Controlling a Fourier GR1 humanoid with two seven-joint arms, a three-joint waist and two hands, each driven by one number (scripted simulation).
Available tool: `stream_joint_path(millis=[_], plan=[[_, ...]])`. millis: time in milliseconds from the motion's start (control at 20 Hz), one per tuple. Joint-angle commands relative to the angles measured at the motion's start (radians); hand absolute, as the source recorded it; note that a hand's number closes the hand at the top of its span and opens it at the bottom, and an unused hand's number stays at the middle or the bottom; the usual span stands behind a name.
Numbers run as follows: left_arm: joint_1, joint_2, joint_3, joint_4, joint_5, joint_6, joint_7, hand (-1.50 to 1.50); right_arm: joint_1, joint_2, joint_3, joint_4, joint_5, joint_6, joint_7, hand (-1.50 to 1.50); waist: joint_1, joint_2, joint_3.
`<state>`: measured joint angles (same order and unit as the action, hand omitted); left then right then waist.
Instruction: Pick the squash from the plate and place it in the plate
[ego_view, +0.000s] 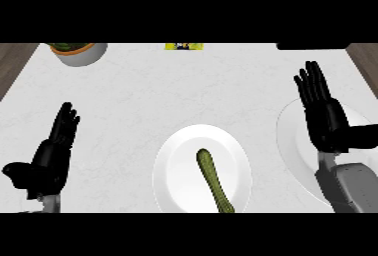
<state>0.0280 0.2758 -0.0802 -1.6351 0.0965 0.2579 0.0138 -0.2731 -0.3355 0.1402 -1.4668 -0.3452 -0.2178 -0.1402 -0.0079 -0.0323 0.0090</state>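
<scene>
Fingers straight and spread on the right hand (325, 112), held above the empty white plate (289, 135) at the right; holding nothing. Fingers likewise straight on the left hand (55, 145), resting at the left, well apart from everything. Long green squash (212, 179) lying untouched on the middle plate (177, 150), between the hands. Nothing of the task done: grasp, lift and transfer all left. Far off, a bowl of greens (80, 51) and a yellow packet (184, 46) at the counter's (148, 90) back edge; no obstacle on the short path.
</scene>
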Motion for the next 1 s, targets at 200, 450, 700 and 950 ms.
stream_joint_path(millis=[200,450,700,950], plan=[[0.019,-0.060,-0.093,0.115,0.032,-0.053,0.159,0.00,-0.248,-0.091,0.019,0.010,-0.076,0.285,0.041,1.50,0.035,0.044,-0.009],[0.009,-0.107,-0.128,0.129,0.081,-0.096,0.225,0.00,-0.161,-0.077,0.060,0.121,0.222,0.042,-0.056,-1.50,0.012,0.035,-0.009],[-0.071,-0.096,-0.067,0.229,0.091,-0.131,0.211,0.00,-0.088,-0.044,-0.026,0.188,0.093,0.230,-0.280,-1.50,0.008,0.034,-0.009],[0.028,-0.080,-0.044,0.205,0.094,-0.160,0.157,0.00,0.003,-0.133,0.027,-0.023,0.188,0.262,-0.166,-1.50,0.003,0.030,-0.010]])
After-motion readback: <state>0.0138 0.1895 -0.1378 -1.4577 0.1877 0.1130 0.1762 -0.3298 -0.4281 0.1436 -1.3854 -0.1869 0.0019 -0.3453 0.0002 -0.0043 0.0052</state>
